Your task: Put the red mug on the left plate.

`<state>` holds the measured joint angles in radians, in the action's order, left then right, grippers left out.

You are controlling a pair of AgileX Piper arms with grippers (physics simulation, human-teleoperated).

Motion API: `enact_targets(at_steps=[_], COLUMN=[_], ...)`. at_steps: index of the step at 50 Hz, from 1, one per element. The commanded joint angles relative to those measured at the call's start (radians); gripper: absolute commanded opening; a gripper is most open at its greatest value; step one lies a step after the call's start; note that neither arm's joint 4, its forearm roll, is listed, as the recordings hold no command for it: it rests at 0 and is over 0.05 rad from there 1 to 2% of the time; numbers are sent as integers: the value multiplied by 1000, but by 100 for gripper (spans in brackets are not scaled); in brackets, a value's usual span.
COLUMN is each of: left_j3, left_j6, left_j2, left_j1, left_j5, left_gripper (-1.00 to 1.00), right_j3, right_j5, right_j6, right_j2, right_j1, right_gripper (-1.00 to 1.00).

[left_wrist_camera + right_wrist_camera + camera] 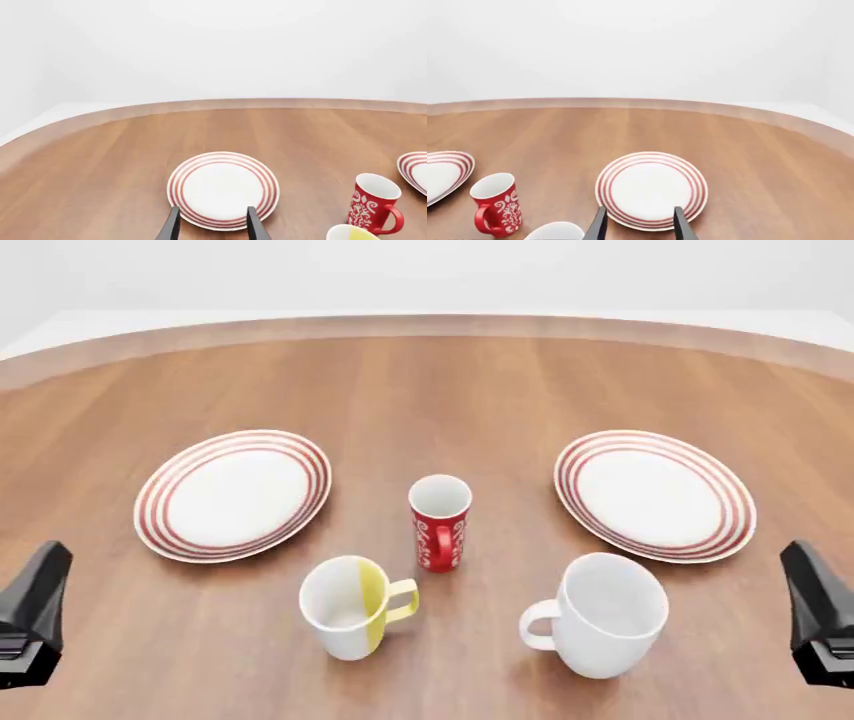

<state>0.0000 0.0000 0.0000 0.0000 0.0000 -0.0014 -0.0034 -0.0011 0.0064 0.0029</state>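
Ahead of our left gripper (212,225), jaws parted and empty, lies the left plate (223,189); the mug (372,202) stands upright off to its right, between both arms, roughly equidistant.

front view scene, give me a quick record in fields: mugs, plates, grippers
red mug: upright, centre of table, between the plates, on neither
left plate: bare
right plate: bare
white-and-yellow mug: upright, near side, handle toward the right
white mug: near side, handle toward the left
left gripper: open, holding nothing
right gripper: open, holding nothing
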Motion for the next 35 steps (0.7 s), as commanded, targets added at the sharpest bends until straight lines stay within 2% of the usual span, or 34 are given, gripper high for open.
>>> enact_targets(at_steps=[1, 15, 35], left_j3=[0, 0, 0], left_j6=[0, 0, 0], left_j2=[0, 0, 0], left_j1=[0, 0, 0], left_j5=[0, 0, 0], left_gripper=[100, 100, 100], right_j3=[-2, -36, -94], right_j5=[-9, -24, -137], right_j6=[-5, -32, -78], right_j2=[22, 98, 288], right_j1=[15, 72, 177], right_gripper=[100, 100, 100])
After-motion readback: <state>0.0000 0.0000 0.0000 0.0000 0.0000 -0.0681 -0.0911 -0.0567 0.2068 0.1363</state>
